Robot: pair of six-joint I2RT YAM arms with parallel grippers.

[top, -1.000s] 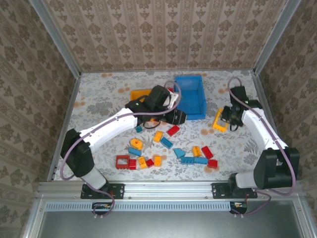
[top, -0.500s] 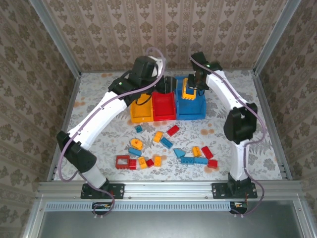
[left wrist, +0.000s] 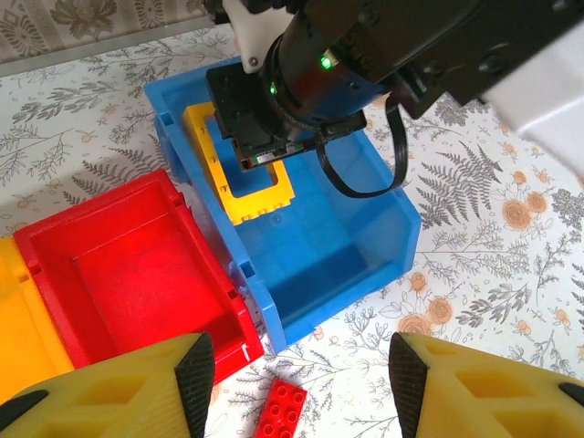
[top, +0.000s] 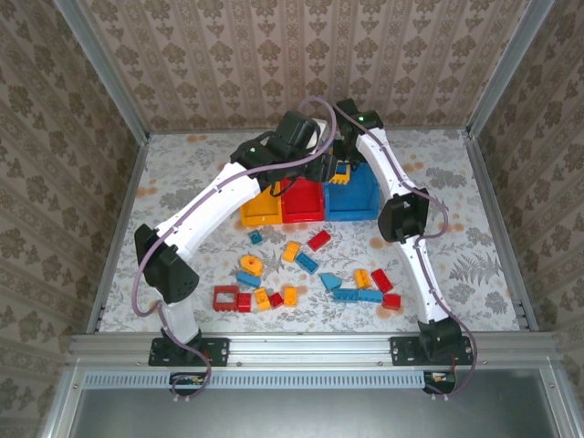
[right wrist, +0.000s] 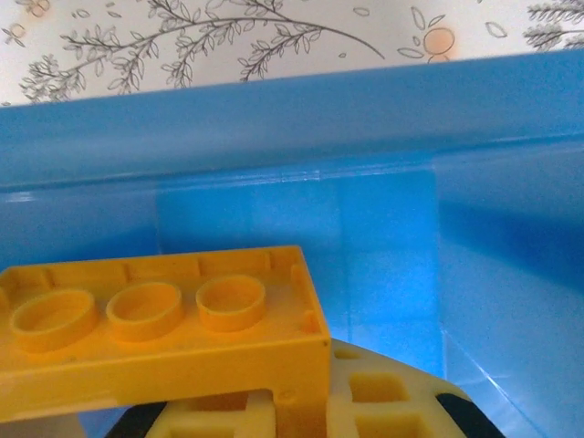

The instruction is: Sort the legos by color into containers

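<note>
My right gripper (top: 342, 172) is shut on a yellow open-frame lego (left wrist: 239, 178) and holds it over the far half of the blue bin (top: 361, 203). In the right wrist view the frame (right wrist: 164, 338) lies across my fingers (right wrist: 383, 401), with blue bin walls (right wrist: 301, 119) behind it. My left gripper (left wrist: 297, 374) hangs open and empty above the near corners of the red bin (left wrist: 137, 274) and the blue bin (left wrist: 383, 246). A red lego (left wrist: 280, 411) lies on the table below it. The yellow bin (top: 258, 210) stands left of the red bin (top: 303, 203).
Several loose red, blue and orange legos (top: 307, 263) are scattered on the floral tablecloth in front of the bins, among them a red frame (top: 225, 297). Both arms cross above the row of bins. Metal rails and patterned walls (top: 109, 182) close in the table.
The right arm swung from the table's right side to the blue bin, carrying the yellow frame. The left arm rose from just in front of the blue bin and moved toward the back of the table, above the bins.
</note>
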